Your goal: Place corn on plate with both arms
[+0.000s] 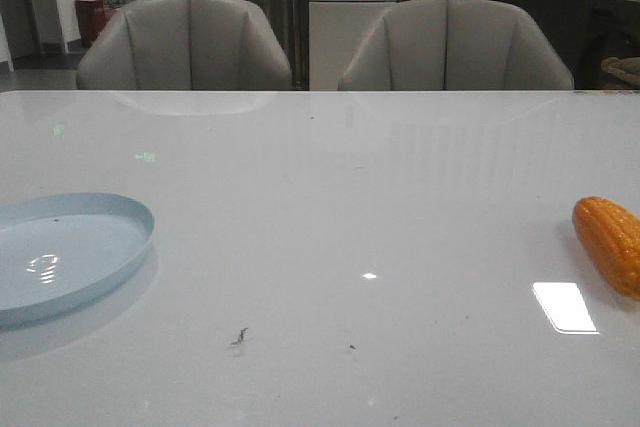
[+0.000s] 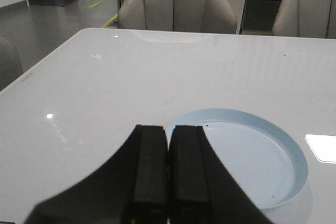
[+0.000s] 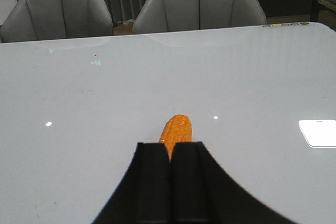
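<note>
The orange-yellow corn (image 1: 610, 242) lies on the white table at the right edge of the front view. The pale blue plate (image 1: 70, 247) sits at the left edge and holds nothing. Neither gripper shows in the front view. In the left wrist view my left gripper (image 2: 168, 128) is shut and empty, its fingers hiding the near rim of the plate (image 2: 252, 156). In the right wrist view my right gripper (image 3: 170, 146) is shut and empty, with the corn (image 3: 176, 130) lying on the table just beyond its fingertips, partly hidden behind them.
The glossy white table (image 1: 330, 207) spans the front view, with small dark specks (image 1: 240, 337) near the front. Two grey chairs (image 1: 185, 42) (image 1: 455, 47) stand behind its far edge. A bright light reflection (image 1: 565, 307) lies near the corn.
</note>
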Available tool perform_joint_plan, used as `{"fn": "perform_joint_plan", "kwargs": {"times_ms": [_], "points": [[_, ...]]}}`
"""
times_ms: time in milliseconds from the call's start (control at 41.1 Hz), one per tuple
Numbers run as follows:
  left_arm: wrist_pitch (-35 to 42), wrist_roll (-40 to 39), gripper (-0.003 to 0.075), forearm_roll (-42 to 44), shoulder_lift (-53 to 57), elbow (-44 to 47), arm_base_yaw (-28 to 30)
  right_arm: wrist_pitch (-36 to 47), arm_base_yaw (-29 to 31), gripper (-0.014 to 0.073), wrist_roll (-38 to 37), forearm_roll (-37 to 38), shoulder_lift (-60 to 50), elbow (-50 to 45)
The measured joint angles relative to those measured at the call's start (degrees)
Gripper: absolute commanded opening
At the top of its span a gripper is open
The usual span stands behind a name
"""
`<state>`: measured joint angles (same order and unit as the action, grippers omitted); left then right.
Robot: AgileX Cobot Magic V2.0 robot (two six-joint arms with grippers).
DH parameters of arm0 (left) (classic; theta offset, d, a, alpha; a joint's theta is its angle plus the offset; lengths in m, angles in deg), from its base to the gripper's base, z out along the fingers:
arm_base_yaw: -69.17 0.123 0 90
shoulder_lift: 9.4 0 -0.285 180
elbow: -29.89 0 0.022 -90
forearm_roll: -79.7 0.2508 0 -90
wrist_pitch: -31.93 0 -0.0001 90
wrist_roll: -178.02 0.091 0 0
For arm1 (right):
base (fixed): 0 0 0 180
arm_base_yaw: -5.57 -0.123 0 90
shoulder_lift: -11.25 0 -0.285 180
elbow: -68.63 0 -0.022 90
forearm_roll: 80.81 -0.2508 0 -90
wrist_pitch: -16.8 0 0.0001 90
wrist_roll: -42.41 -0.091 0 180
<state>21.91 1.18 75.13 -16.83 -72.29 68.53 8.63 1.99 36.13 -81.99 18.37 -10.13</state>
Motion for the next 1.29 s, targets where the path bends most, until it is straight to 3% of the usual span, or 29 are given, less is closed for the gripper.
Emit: {"fn": "perform_joint_plan", "kwargs": {"times_ms": [681,1046,1167,1289], "points": [[1.4,0.0,0.0093,-0.5,0.0,0.0,0.0,0.0,0.0,0.0026,0.1,0.0,0.0,0.0],[13.0,0.0,0.0093,-0.6,0.0,0.0,0.0,0.0,0.0,0.0026,0.1,0.0,0.0,0.0],[19.6,0.0,0.0094,-0.6,0.0,0.0,0.0,3.2,0.0,0.0026,0.1,0.0,0.0,0.0],[20.0,0.0,0.0094,-0.6,0.0,-0.4,0.0,6.7,0.0,0.0026,0.1,0.0,0.0,1.1]]}}
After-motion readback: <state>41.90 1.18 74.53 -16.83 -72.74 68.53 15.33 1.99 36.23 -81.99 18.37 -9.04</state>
